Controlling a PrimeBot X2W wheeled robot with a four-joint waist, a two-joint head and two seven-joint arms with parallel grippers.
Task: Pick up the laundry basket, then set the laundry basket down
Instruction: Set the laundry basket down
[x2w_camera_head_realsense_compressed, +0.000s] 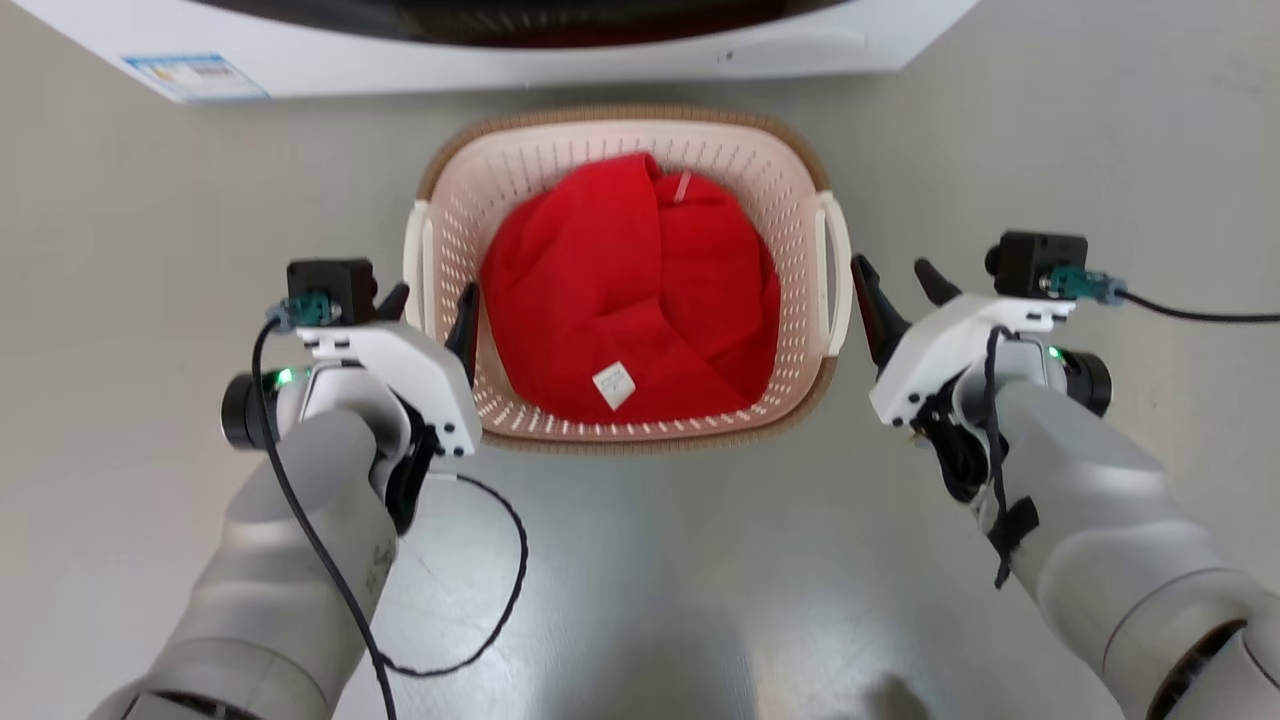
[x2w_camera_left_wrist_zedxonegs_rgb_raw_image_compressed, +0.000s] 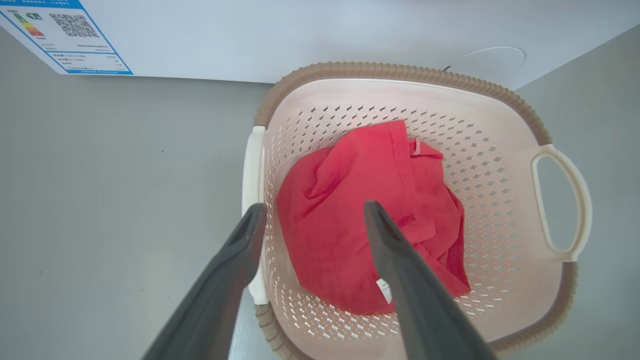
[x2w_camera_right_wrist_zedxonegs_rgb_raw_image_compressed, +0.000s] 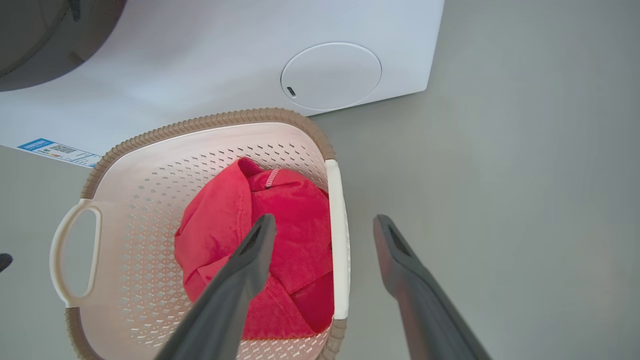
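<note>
The laundry basket (x2w_camera_head_realsense_compressed: 620, 118) sits upright on the grey floor (x2w_camera_head_realsense_compressed: 640, 600), just in front of the white washer (x2w_camera_head_realsense_compressed: 500, 60), with a red garment (x2w_camera_head_realsense_compressed: 620, 290) heaped inside. Both pairs of fingers are spread and hold nothing. In the wrist views, the left gripper (x2w_camera_head_realsense_compressed: 435, 292) (x2w_camera_left_wrist_zedxonegs_rgb_raw_image_compressed: 315, 206) straddles the left handle (x2w_camera_head_realsense_compressed: 418, 260) and the right gripper (x2w_camera_head_realsense_compressed: 892, 265) (x2w_camera_right_wrist_zedxonegs_rgb_raw_image_compressed: 325, 220) straddles the right handle (x2w_camera_head_realsense_compressed: 835, 270). Each has one finger over the basket's inside and one over the floor. How far above the handles they are cannot be told. The main risk is probably an uneven grip. If one side closes on the thin perforated wall or catches the garment instead of the white handle, the basket could slip or tilt when lifted. A lift that starts sooner on one arm would tip it, and the garment would slide to the low end. Since the far rim is close to the washer, a forward swing could knock it. The basket's mouth faces straight up. Its long axis seems to run left to right across the robot, parallel to the washer's front, with a handle at each end.
</note>
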